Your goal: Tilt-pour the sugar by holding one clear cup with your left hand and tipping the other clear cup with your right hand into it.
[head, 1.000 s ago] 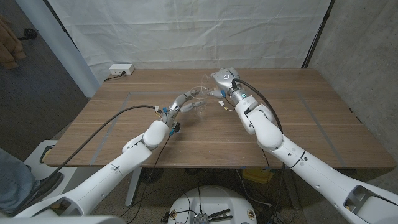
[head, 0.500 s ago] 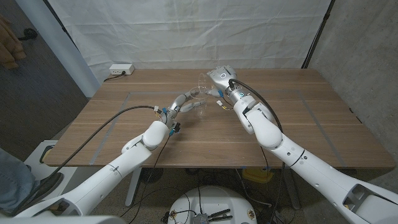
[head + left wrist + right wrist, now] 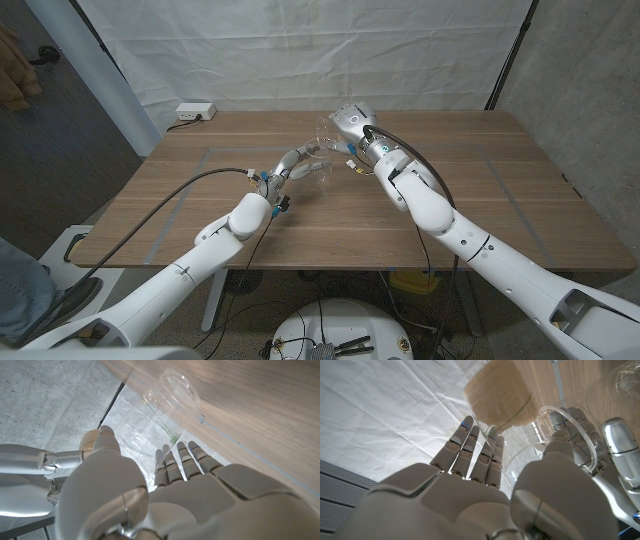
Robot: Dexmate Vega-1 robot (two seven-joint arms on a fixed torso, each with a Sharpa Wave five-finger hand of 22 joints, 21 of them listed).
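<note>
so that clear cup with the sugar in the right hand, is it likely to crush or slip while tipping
Probably thin, flexible plastic: the sugar cup is see-through, so a hard squeeze by the right robot hand could dent it. The smooth wall looks fairly slippery. The sugar piled at one end shifts weight as it tilts toward the empty cup held by the left robot hand.
</note>
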